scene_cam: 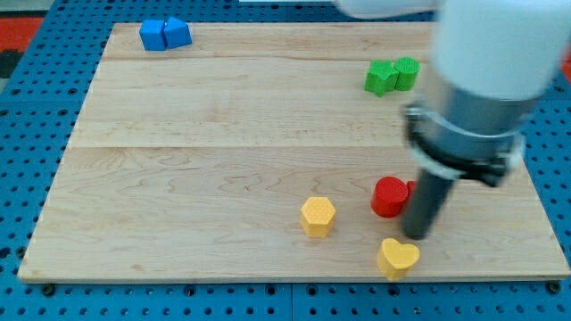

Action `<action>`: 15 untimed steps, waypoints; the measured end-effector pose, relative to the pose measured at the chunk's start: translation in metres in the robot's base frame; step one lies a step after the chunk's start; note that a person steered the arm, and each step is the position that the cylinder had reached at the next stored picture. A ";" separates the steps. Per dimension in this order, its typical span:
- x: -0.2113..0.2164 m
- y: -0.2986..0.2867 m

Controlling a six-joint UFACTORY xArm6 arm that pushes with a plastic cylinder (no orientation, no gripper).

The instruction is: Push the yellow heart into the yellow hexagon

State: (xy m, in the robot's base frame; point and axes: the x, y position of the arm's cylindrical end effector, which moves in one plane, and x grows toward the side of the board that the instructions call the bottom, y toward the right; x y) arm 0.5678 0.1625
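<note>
1. There is no hand on this arm, so nothing opens or closes and nothing is held; the work is done by my tip (416, 235), the lower end of the dark rod.
2. My tip stands just above the yellow heart (397, 258), on its upper right side, very near or touching it; I cannot tell which. The red cylinder (389, 196) is just beside the rod, on the view's left.
3. The yellow heart lies near the bottom edge of the tabletop (223, 134). The yellow hexagon (318, 216) is near it, up and to the view's left, with a clear gap between them.
4. To push well, I judge the tip should first go around to the lower right side of the heart, so the push line runs through the heart toward the hexagon.
5. A push from the present place would probably send the heart down, off the edge.
6. Keep the rod away from the red cylinder during the push.
</note>
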 end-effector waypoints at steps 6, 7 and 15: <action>0.026 -0.119; -0.021 -0.125; -0.109 -0.242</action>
State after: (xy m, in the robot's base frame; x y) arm 0.4591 -0.0793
